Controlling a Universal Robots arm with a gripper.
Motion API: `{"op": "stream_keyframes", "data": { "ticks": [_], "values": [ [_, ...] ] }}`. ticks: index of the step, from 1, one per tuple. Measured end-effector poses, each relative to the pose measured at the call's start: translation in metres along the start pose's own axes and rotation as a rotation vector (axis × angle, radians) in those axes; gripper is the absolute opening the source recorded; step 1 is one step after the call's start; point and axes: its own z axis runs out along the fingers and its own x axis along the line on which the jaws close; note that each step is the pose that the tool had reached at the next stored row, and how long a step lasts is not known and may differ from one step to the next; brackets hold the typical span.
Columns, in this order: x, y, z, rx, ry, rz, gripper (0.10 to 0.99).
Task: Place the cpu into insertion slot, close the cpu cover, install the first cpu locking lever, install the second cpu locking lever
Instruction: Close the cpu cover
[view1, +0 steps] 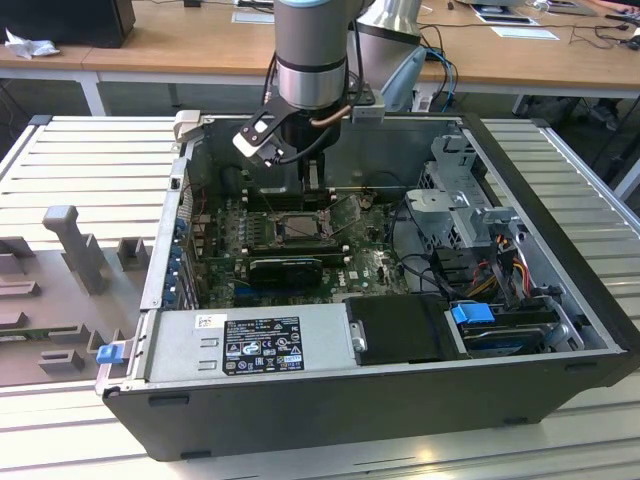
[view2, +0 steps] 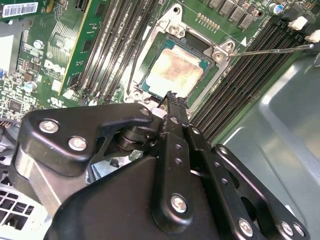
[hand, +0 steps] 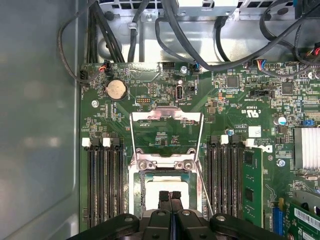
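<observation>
Seemingly at the cover step: pale square cpu (view2: 175, 72) is seated in the dark-framed insertion slot (hand: 165, 173), and the silver frame cpu cover (hand: 166, 115) is open. Black end effector (hand: 170, 196), fingers pressed together and empty, hovers over the chip; it likely needs to clear before the cover swings down.

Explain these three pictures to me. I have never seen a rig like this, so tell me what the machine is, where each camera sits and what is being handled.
The exterior view shows a robot arm reaching down into an open computer case that lies on a slatted metal table. Both wrist views come from cameras riding on the arm, and they look past its black gripper at the green motherboard.

The fingers are shut together with nothing seen between them. Their tips are at the edge of the cpu, a pale square chip that already sits in the insertion slot. I cannot tell whether they touch it.

The cpu cover, a thin silver frame, is swung open away from the socket. A thin locking lever sticks out unlatched.
</observation>
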Motion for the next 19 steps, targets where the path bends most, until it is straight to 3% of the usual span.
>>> {"op": "stream_keyframes", "data": {
  "ticks": [11, 15, 19],
  "values": [
    [0.0, 0.0001, -0.0021, 0.0, -0.0002, -0.001, 0.106],
    [0.0003, 0.0005, -0.0092, 0.0, -0.0001, -0.001, 0.106],
    [0.0004, 0.0011, -0.0116, 0.0, 0.0002, -0.001, 0.106]
  ]
}}
